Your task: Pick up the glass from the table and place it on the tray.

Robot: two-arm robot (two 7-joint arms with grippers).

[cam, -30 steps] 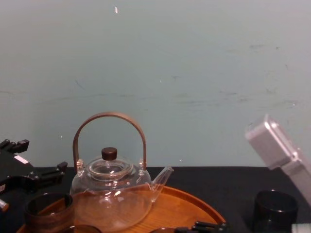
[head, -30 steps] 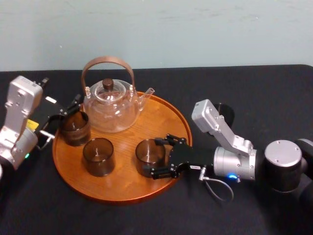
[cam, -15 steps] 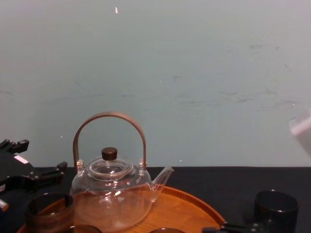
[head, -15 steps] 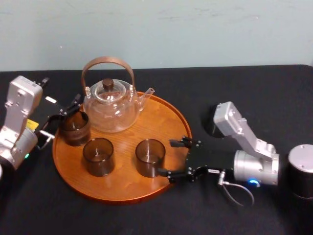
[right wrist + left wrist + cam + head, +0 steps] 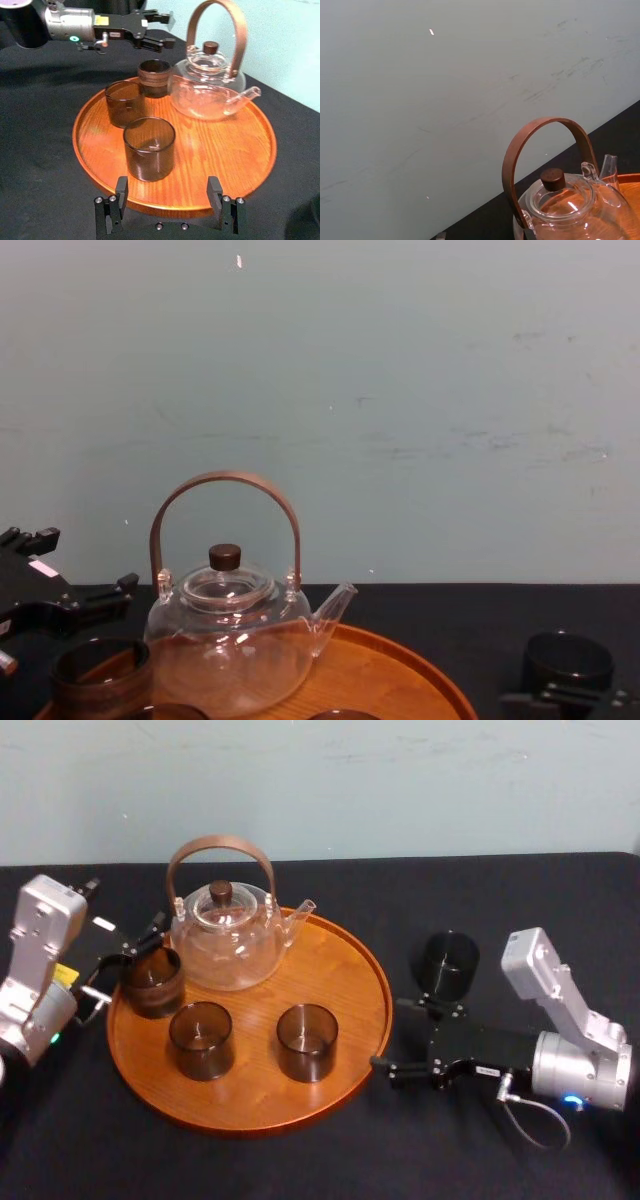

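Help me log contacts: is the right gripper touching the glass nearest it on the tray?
Apart. In the head view the right gripper sits by the rim of the tray, with bare wood between it and the glass.

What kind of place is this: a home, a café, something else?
Likely a robot test bench: black-covered table, bare pale wall, a glass teapot on a wooden tray, the left gripper at its rim, the right gripper beside it.
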